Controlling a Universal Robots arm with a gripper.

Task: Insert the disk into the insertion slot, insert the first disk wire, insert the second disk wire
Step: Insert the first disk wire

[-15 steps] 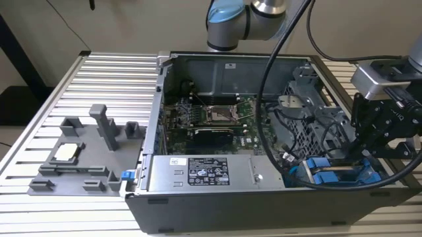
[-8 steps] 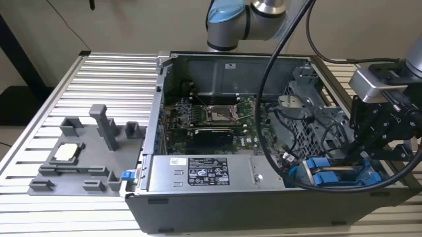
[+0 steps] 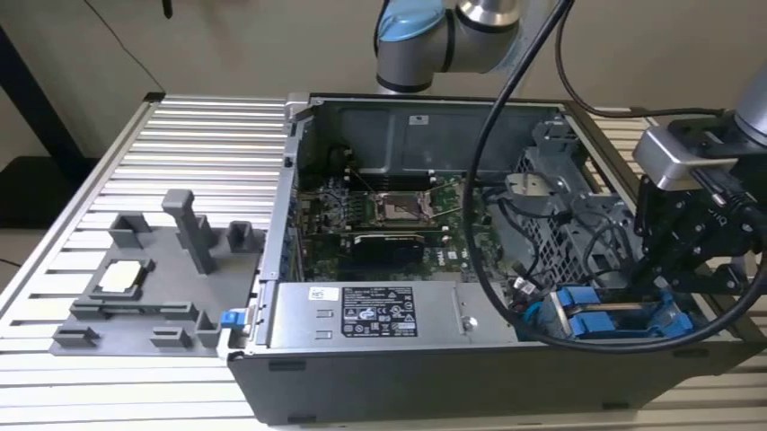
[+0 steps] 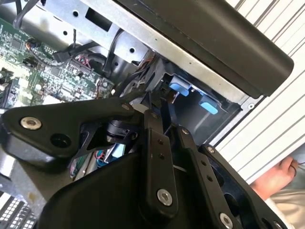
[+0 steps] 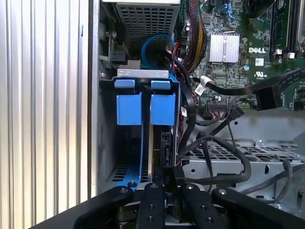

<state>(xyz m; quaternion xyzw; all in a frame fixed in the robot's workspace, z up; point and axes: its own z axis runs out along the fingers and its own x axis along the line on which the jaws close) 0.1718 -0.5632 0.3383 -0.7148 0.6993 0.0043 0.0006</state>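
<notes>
The disk (image 5: 162,109) stands edge-on in its bright blue carrier inside the insertion slot (image 5: 107,143), a grey sheet-metal bay at the case's front corner. In the exterior view the blue carrier (image 3: 605,321) sits low on the exterior view's right of the open computer case. My gripper (image 5: 167,174) hangs right over the disk's edge, its fingers drawn together on a black wire connector (image 5: 166,145) that touches that edge. My gripper (image 3: 656,289) reaches down into the same corner, and its narrow tips (image 4: 159,107) point at the blue tabs (image 4: 178,87).
Black cable bundles (image 5: 228,167) loop over the perforated cage (image 5: 224,152) beside the disk. A motherboard (image 3: 383,211) and a grey box with a white sticker (image 3: 372,314) fill the case. A grey fixture (image 3: 144,278) stands on the slatted table. A person's hand (image 4: 286,167) rests nearby.
</notes>
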